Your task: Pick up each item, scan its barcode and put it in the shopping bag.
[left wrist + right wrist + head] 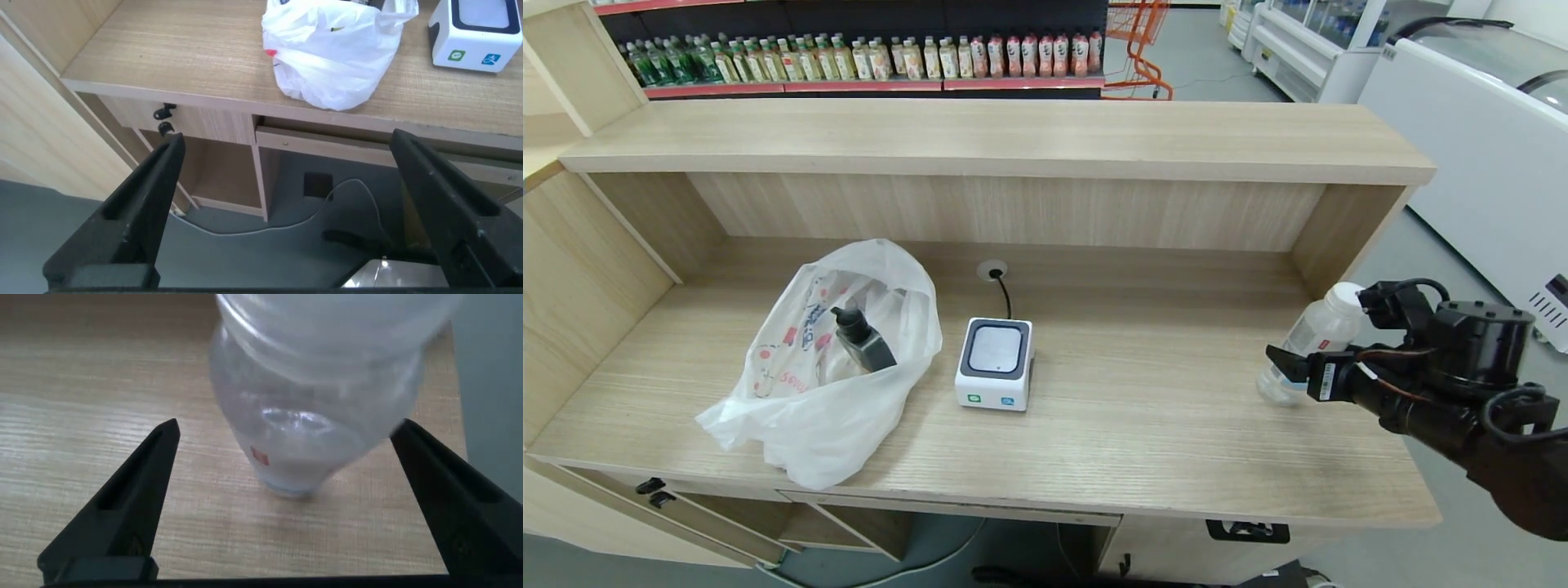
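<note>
The clear bottle (315, 392) is blurred in the right wrist view, its upper end cut off by the picture's edge. In the head view its base is partly covered by a finger of the right gripper (1316, 325), its label too small to be read. The dark pump bottle (862, 336) is half hidden inside the shopping bag (792, 408). In the left wrist view, shopping bag and scanner (478, 37) are clipped by the edge.

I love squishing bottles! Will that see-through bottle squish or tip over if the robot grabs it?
Probably squishes a little: the bottle looks like thin clear plastic. It is tall, narrow and standing near the edge of the counter, so a bump from the open right gripper could tip it. Round and smooth, it might then roll.
</note>
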### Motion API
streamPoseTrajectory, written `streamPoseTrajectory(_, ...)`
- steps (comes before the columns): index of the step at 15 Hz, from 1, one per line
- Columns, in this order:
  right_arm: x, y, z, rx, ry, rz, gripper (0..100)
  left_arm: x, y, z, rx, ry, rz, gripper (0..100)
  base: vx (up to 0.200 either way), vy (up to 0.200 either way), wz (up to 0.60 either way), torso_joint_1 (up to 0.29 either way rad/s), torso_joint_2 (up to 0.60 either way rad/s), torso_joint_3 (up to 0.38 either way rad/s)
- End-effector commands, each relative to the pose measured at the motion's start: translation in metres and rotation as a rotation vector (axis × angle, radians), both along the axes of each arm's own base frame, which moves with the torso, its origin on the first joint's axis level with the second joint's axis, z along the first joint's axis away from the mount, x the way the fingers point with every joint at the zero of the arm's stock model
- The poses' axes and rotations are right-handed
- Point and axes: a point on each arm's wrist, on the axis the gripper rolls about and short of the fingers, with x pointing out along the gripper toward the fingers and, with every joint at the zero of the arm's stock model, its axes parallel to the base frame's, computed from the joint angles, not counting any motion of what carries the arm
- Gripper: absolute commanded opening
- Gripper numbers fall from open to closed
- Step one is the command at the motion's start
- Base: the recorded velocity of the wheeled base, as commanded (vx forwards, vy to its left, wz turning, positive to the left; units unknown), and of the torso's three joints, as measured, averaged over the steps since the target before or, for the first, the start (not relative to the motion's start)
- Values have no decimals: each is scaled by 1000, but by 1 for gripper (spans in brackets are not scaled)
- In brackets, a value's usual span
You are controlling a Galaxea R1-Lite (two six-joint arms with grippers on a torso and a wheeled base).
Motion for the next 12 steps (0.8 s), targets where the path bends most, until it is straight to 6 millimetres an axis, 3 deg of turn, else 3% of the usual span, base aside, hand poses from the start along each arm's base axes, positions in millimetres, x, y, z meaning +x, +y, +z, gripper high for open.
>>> streamPoseTrajectory(1,11,4,-1,1,-7,8,100,0,0,0,0,0,0,100,0,0,0,0,0,0)
streamPoseTrajectory(12,23,21,-2,-6,-32,70,100,0,0,0,0,0,0,100,0,0,0,0,0,0)
